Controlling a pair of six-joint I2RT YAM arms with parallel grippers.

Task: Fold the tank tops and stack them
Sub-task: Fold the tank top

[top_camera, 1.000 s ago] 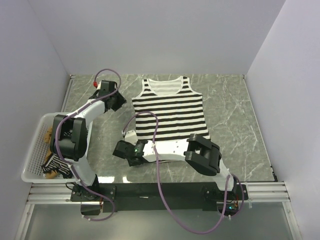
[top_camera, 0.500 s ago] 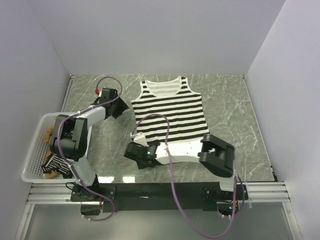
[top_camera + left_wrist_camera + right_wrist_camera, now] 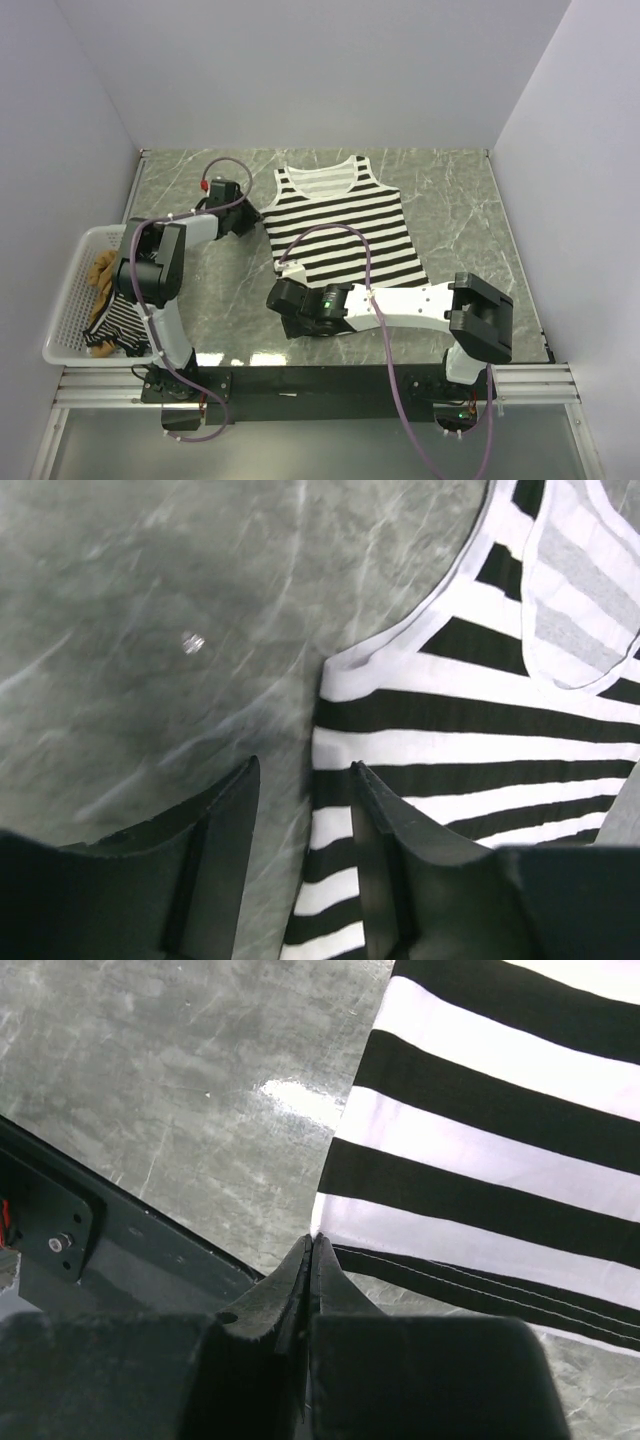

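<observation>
Nearest, at about 7 o'clock on the table, the right gripper is pinched shut on the hem corner of the black-and-white striped tank top. At 8 o'clock the white basket holds the tan top and the thin-striped top. The black-and-white striped tank top lies flat mid-table, neck toward 12 o'clock. At 10 o'clock the left gripper stands open, astride the garment's side edge below the armhole.
</observation>
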